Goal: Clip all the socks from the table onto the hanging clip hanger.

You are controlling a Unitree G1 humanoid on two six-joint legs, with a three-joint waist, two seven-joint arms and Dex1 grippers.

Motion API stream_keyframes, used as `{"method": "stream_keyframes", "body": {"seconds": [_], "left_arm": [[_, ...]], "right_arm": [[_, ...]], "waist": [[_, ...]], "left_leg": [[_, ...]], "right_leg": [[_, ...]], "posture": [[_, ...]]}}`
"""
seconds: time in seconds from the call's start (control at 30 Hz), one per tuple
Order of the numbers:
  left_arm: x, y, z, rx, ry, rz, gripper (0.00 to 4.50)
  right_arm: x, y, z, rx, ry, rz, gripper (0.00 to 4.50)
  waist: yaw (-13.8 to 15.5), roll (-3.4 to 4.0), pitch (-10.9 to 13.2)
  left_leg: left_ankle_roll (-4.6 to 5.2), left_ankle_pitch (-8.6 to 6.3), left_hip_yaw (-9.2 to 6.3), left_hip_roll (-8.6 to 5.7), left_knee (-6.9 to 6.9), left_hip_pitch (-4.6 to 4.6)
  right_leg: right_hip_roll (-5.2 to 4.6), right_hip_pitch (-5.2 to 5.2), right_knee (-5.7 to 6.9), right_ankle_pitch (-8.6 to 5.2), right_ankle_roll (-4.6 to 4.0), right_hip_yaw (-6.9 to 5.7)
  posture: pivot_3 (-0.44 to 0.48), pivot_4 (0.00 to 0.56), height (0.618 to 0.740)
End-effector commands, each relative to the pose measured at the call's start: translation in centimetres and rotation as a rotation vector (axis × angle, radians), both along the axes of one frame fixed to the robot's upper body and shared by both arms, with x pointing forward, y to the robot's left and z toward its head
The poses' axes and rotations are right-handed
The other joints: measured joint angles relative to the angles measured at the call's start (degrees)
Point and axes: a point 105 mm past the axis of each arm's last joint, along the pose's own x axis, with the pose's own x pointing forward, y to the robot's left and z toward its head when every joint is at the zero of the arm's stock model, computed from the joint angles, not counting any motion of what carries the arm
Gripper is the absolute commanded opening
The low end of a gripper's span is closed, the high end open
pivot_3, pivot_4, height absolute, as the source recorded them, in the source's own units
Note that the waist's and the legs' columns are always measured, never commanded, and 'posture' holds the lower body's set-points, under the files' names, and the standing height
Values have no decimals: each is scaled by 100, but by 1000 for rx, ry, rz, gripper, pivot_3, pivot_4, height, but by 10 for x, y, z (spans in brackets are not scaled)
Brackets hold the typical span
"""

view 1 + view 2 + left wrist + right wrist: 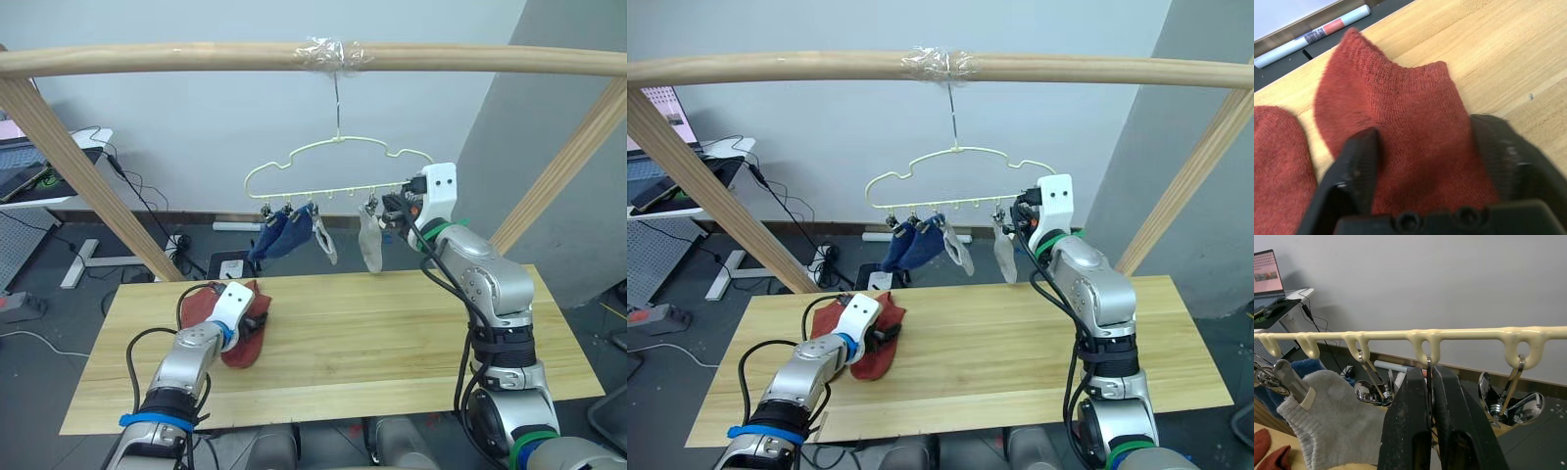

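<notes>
Straddling a rust-red knitted ankle sock [1410, 147] on the long pale wooden plank table [392, 333], the left gripper [1420, 171] has its 2 black fingers [1359, 166] parted, 1 on each side of the fabric, not yet pinching it. The sock looks soft, light and limp, so it will sag and fold once lifted; taking it near the ribbed cuff edge [1415, 73] would probably leave a free hem to feed into a clip. A second rust-red sock [1278, 166] lies just beside the first, on the same far-left part of the table.

The right gripper [1430, 396] is up at the thin pale yellow-green wire clip hanger [338, 162], its fingers pressed together around a small metal clip [1428, 372] hanging from the hanger's lower bar, apparently squeezing it open.

Count: 2 rust-red socks on the table; on the hanger, 2 blue socks [284, 233] at its left end and 2 light grey socks [370, 243] towards the middle, 4 in all. That leaves 2 clips free at the right end.
</notes>
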Motion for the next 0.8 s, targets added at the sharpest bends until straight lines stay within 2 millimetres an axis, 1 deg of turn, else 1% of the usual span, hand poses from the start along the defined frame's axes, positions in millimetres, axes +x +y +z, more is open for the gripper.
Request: {"method": "stream_keyframes", "body": {"seconds": [0.03,0.1,0.2,0.27,0.33,0.4,0.5,0.57,0.6,0.7,0.8], "left_arm": [[-16,-9,-17,10,56,-64,1894],[-18,-15,-17,4,46,-89,1397],[-19,-33,-8,-51,-16,-140,587],[-16,-53,12,-126,-112,-188,49],[-17,-74,35,-207,-206,-245,49],[-24,-100,60,-269,-288,-342,49],[-33,-124,86,-310,-377,-439,49],[-35,-139,105,-337,-442,-481,49],[-36,-150,116,-348,-479,-512,49],[-37,-173,131,-347,-542,-569,49],[-34,-186,135,-323,-575,-592,49]], "right_arm": [[-1,-7,7,14,-20,-23,0],[0,-8,7,14,-19,-25,0],[1,-11,7,24,-11,-33,0],[2,-14,8,68,24,-37,0],[1,-16,6,135,100,-35,0],[-2,-15,3,200,192,-17,0],[-7,-13,2,287,300,5,0],[-10,-12,5,321,346,15,0],[-11,-11,7,329,364,20,0],[-14,-8,11,340,396,29,0],[-16,-6,14,345,413,32,0]], "waist": [[0,4,-5],[1,7,-8],[2,9,-12],[5,9,-12],[7,9,-11],[9,8,-11],[9,9,-12],[6,12,-13],[5,12,-13],[5,12,-13],[-15,12,-14]], "left_leg": [[0,0,0,0,0,0],[0,0,1,0,0,0],[0,0,1,-1,0,0],[0,0,1,-2,0,-2],[0,0,1,-2,1,-5],[0,0,-1,-2,2,-9],[0,0,-2,-1,2,-9],[0,0,1,0,2,-8],[0,0,1,-1,2,-9],[0,0,1,-3,3,-12],[1,0,3,-5,4,-13]], "right_leg": [[0,0,0,0,0,0],[-1,1,-1,0,0,1],[-2,1,-2,0,0,2],[-4,1,-2,0,0,1],[-5,0,-3,1,0,2],[-7,-2,-4,1,0,0],[-6,-2,-1,1,-1,-1],[-4,-1,-1,0,-1,1],[-4,-1,-3,0,-1,1],[-4,-1,-7,0,0,0],[-4,-1,-10,0,1,1]], "posture": [[-78,132,740],[-76,128,740],[-77,128,740],[-78,128,740],[-81,125,740],[-83,129,740],[-86,126,740],[-88,126,740],[-91,126,740],[-97,125,740],[-103,126,740]]}}
